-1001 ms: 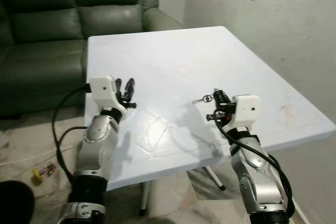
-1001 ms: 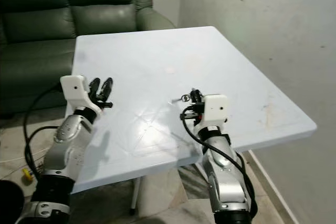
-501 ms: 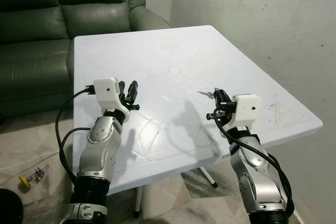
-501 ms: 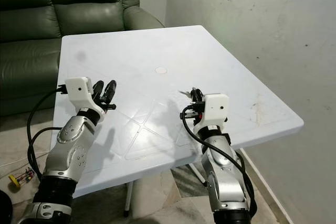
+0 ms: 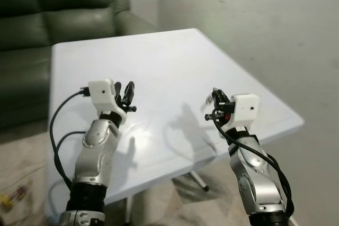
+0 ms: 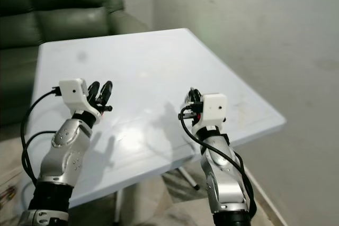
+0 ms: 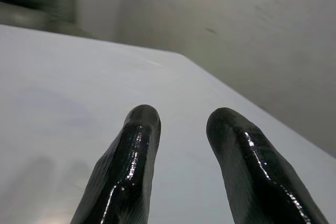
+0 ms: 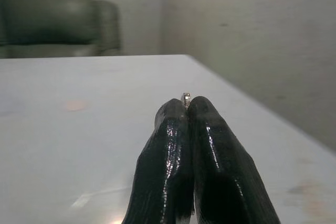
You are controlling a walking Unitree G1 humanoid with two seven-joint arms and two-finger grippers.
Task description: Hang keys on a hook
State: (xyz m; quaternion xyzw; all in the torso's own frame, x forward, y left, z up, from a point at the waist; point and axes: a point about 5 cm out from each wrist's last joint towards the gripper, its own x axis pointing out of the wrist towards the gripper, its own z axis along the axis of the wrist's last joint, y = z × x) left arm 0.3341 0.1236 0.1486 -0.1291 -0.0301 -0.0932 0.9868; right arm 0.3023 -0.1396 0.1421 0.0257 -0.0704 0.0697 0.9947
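White desk (image 5: pixel 159 62) before a green sofa (image 5: pixel 63 3) and bare wall. Right hand (image 8: pixel 187 109) pressed together, pinching keys (image 8: pixel 186 98) at the fingertips. Left hand (image 7: pixel 181 124) spread, level alongside. Likely light, stiff, slippery metal; best held by the ring. Wrist view: silver glint; head view: blur.

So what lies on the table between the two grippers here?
Nothing: in the left eye view the stretch of white table between the left gripper and the right gripper, which pinches the keys, is bare apart from arm shadows.
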